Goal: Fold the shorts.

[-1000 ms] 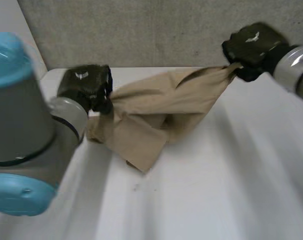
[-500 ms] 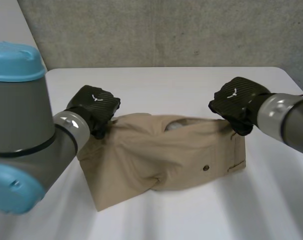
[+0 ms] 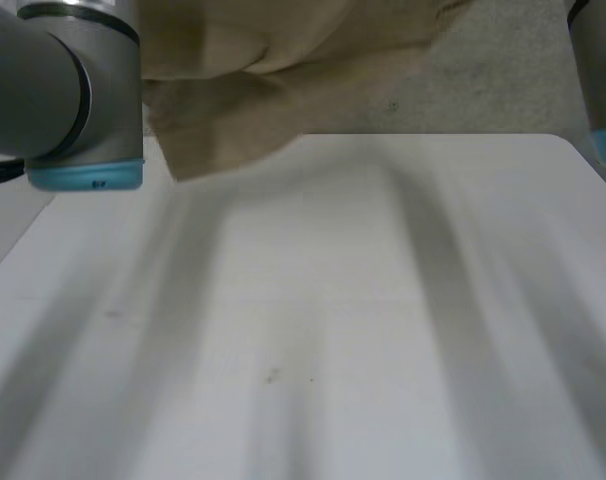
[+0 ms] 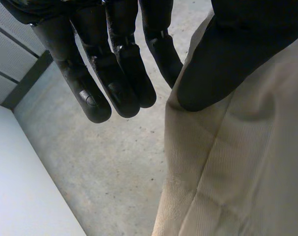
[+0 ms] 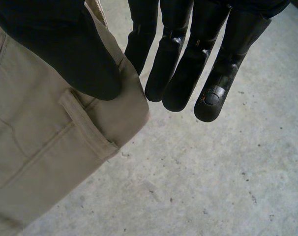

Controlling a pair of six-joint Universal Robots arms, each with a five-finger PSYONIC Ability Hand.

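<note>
Head view: the tan cloth shorts (image 3: 273, 70) hang in the air above the far edge of the white table (image 3: 333, 330), between the grey left arm (image 3: 63, 90) and the right arm (image 3: 598, 70).

Left wrist view: the black left hand (image 4: 114, 73) pinches one edge of the shorts under its thumb, fingers straight.

Right wrist view: the black right hand (image 5: 178, 69) pinches a hemmed corner the same way.

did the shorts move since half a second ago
Yes, upward. The shorts hung lower over the table then; now they hang clear above its far edge, pinched by the left hand and the right hand.
</note>
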